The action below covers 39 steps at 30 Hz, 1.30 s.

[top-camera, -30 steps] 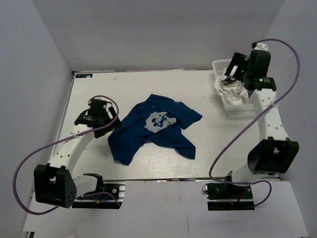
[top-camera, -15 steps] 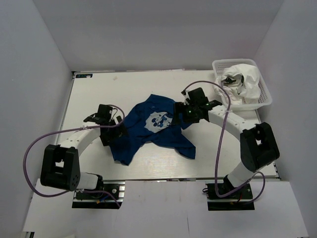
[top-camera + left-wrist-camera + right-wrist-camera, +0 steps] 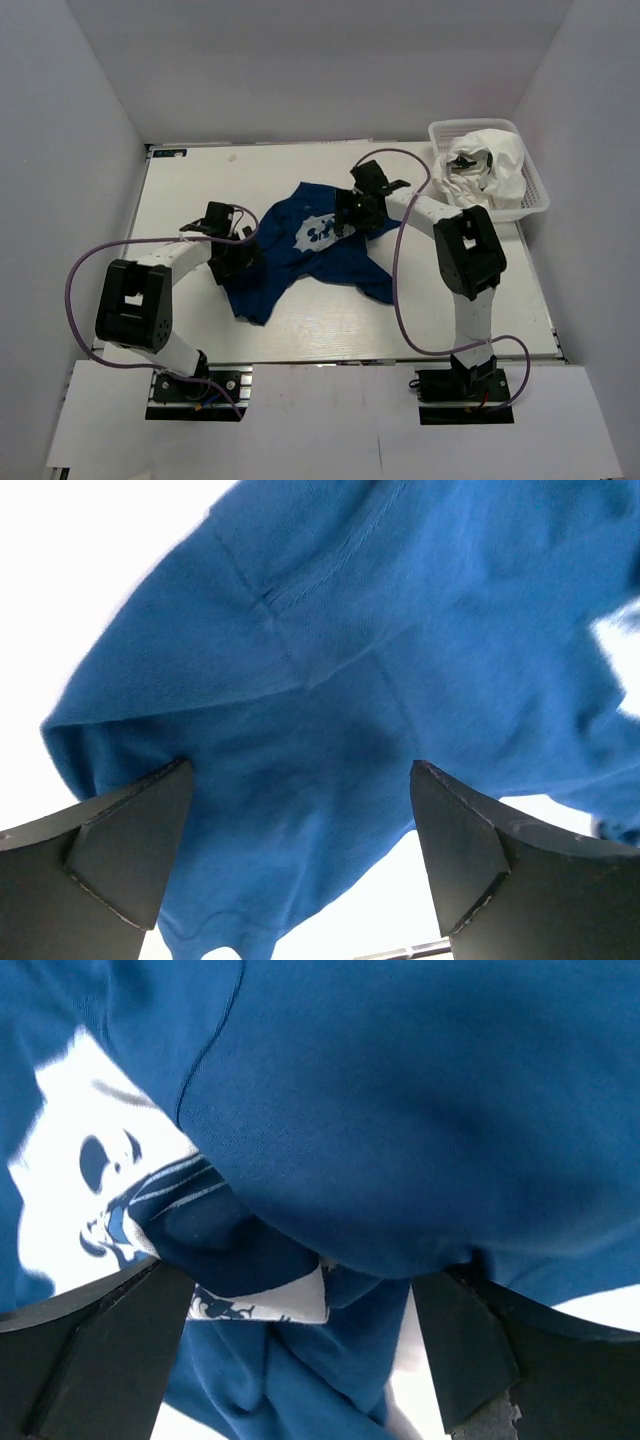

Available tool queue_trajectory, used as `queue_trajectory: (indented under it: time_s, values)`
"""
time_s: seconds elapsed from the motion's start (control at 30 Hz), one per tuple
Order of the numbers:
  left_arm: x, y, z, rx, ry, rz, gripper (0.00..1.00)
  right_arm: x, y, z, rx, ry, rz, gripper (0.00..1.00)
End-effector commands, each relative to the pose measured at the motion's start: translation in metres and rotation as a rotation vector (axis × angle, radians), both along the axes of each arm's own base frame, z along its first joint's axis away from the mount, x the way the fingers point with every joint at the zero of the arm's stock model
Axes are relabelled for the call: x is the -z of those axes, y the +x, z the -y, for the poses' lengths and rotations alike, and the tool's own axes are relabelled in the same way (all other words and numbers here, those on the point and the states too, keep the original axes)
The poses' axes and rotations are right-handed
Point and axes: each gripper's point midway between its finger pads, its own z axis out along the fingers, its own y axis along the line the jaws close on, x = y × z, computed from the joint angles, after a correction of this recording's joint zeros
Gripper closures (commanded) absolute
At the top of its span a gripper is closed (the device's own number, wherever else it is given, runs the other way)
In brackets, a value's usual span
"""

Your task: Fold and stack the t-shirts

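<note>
White table [image 3: 200,180] (grey walls [image 3: 300,60] around) bears navy t-shirt [image 3: 290,262].

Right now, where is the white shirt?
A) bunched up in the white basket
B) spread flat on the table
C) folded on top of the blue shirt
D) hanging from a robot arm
A: the white shirt sits crumpled inside the basket at the table's far right corner, while only the blue shirt lies out on the table.

The t-shirt [image 3: 290,265] lies mid table [image 3: 200,180], basket [image 3: 538,188] at far-right corner.
</note>
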Motion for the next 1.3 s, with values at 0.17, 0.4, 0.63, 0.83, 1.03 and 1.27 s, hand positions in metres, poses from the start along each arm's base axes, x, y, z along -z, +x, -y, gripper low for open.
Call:
queue_trajectory:
  time_s: [0.17,0.4,0.63,0.83,1.03,1.27]
  values:
    - [0.009,0.057,0.014,0.058,-0.013,0.061,0.0,-0.009,0.113,0.039,0.154,-0.114,0.13,0.1]
    - [-0.039,0.107,0.017,0.086,0.022,0.159,0.0,-0.08,0.152,0.032,0.085,-0.112,0.282,0.1]
    - [-0.071,0.057,-0.008,0.009,0.092,0.146,0.0,-0.155,0.114,0.071,0.226,-0.068,0.4,0.1]
    - [-0.054,0.004,-0.009,-0.054,0.033,0.086,0.0,-0.124,0.033,0.119,0.392,-0.067,0.249,0.1]
    - [-0.039,0.013,-0.005,-0.048,0.017,0.091,0.0,-0.089,-0.022,0.139,0.446,-0.051,0.122,0.1]
    - [-0.014,0.028,0.005,-0.051,-0.02,0.086,0.04,-0.044,-0.029,0.143,0.406,-0.058,0.069,0.13]
